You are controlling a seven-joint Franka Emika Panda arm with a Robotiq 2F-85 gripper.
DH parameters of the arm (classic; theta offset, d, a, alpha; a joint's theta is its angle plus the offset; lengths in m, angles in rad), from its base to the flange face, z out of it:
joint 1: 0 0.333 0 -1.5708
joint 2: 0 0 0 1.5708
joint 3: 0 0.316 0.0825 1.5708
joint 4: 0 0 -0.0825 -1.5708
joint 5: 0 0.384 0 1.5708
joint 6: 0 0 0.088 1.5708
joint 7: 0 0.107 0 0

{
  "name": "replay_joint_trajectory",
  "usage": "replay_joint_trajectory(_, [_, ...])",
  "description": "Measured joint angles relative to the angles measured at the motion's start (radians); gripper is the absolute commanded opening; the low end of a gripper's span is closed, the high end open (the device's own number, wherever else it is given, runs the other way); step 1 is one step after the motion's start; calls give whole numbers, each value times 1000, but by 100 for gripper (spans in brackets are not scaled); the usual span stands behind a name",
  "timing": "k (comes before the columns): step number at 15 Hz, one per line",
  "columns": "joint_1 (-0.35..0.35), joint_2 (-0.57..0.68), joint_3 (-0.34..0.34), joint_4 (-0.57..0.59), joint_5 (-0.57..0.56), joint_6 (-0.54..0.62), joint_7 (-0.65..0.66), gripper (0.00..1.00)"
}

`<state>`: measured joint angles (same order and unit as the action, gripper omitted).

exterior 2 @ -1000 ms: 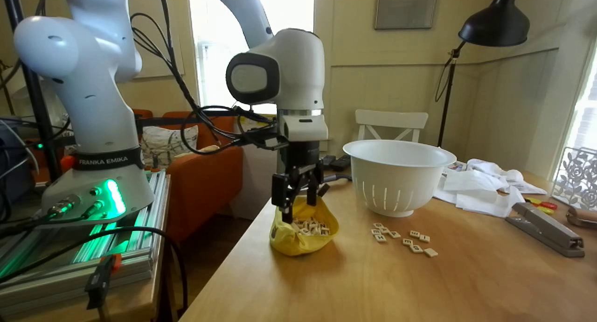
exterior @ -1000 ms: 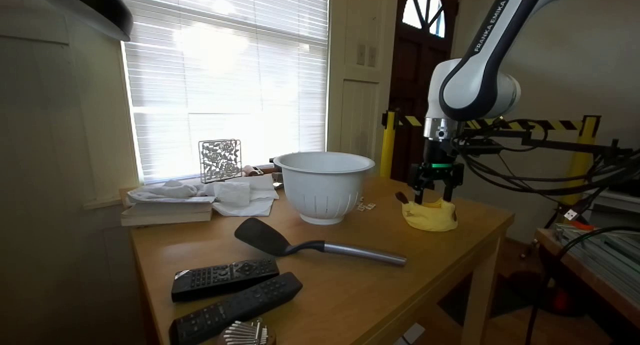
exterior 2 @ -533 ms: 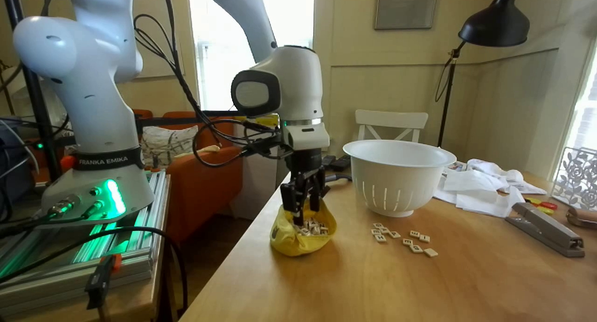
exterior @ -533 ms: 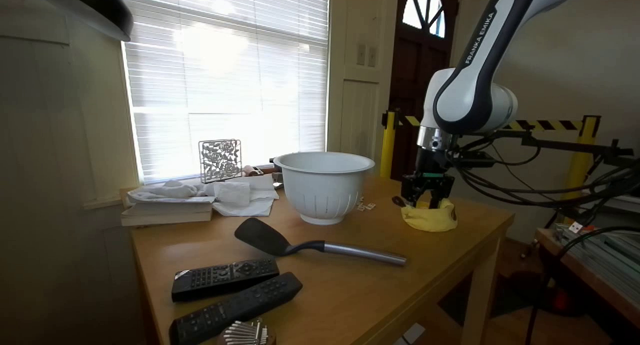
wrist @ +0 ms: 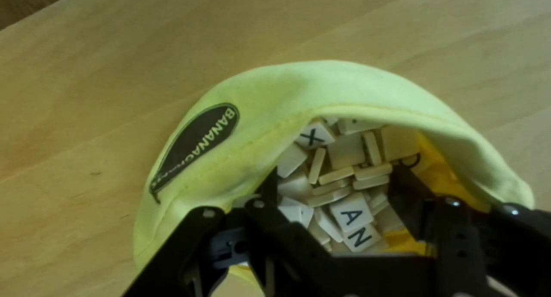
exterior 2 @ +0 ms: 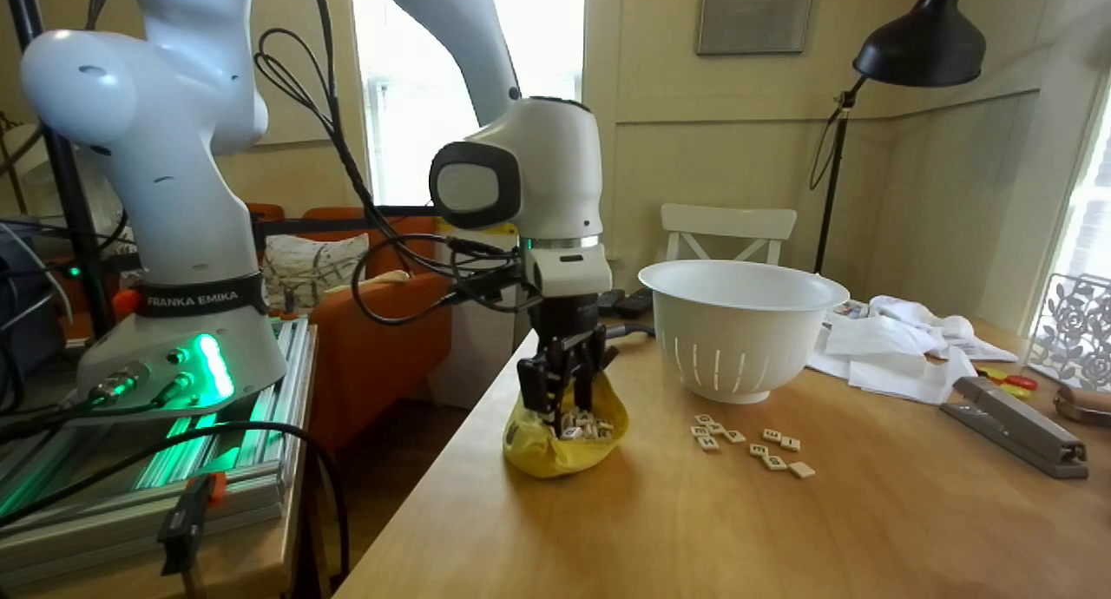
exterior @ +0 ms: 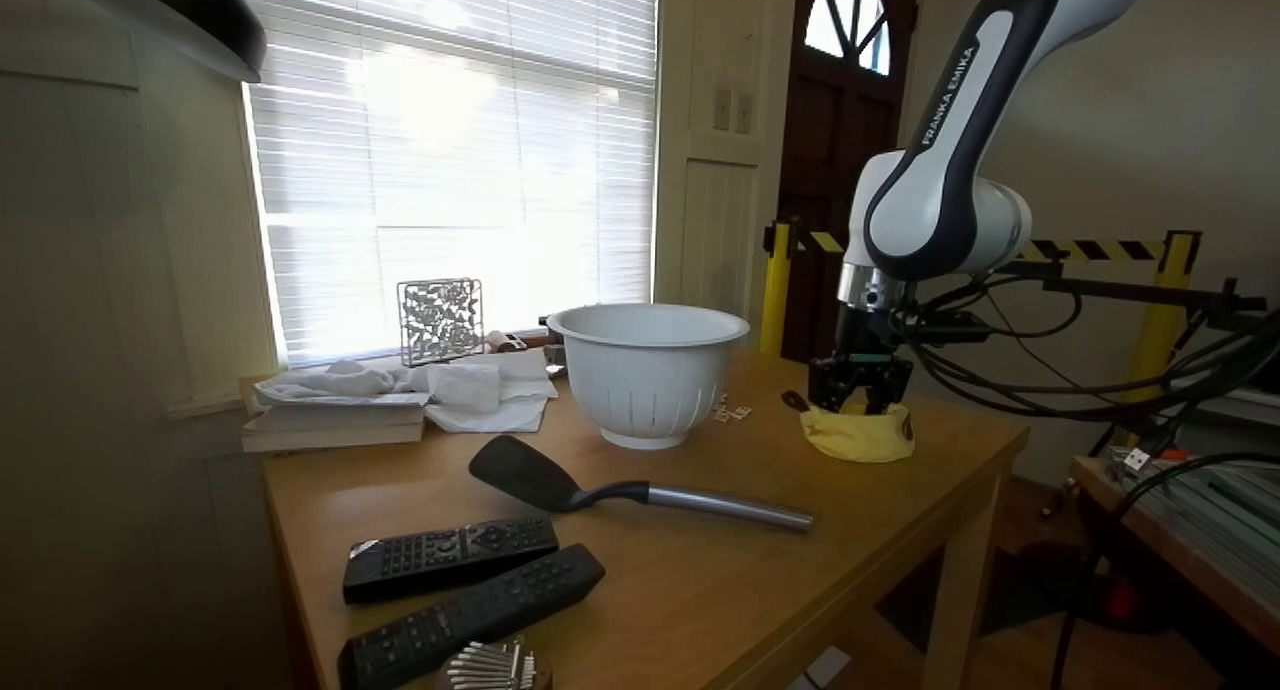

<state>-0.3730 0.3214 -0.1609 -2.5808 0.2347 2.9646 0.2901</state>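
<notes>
A yellow cloth pouch (wrist: 344,84) with a dark label stands with its mouth up, near the table's edge in both exterior views. Many cream letter tiles (wrist: 352,211) fill it; an X, an A and an N can be read. My gripper (wrist: 335,178) reaches down into the mouth, its fingers apart with loose tiles lying below and between them. One finger is against or close to the pouch's labelled side, the other near the far inner wall. In an exterior view the fingertips of the gripper (exterior: 852,408) are hidden behind the pouch rim. No tile is clearly clasped.
A white colander (exterior 2: 738,347) stands beside the pouch. Several stray tiles (exterior 2: 772,463) lie on the table before it. A black spatula (exterior: 730,507), two remotes (exterior: 450,560), papers (exterior: 490,390) and a stapler (exterior 2: 1015,425) are on the table too. Cables (exterior: 1060,390) hang from the arm.
My gripper has gone lower into the pouch, and its fingers have drawn closer together. It tilted midway and is more upright again now. The pouch rim has shifted slightly.
</notes>
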Motion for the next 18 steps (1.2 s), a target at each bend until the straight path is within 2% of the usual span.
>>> replay_joint_trajectory(2, [-6, 5, 0, 3, 0, 0, -5, 48])
replay_joint_trajectory(5, [-10, 25, 0, 8, 0, 0, -16, 32])
replay_joint_trajectory(6, [-10, 31, 1, 10, 0, 1, -21, 21])
replay_joint_trajectory(9, [-6, 49, 0, 16, 0, 2, -37, 2])
replay_joint_trajectory(14, [9, 57, -4, 24, 0, 2, -49, 0])
replay_joint_trajectory(18, [40, 31, -33, 23, 0, -13, -49, 0])
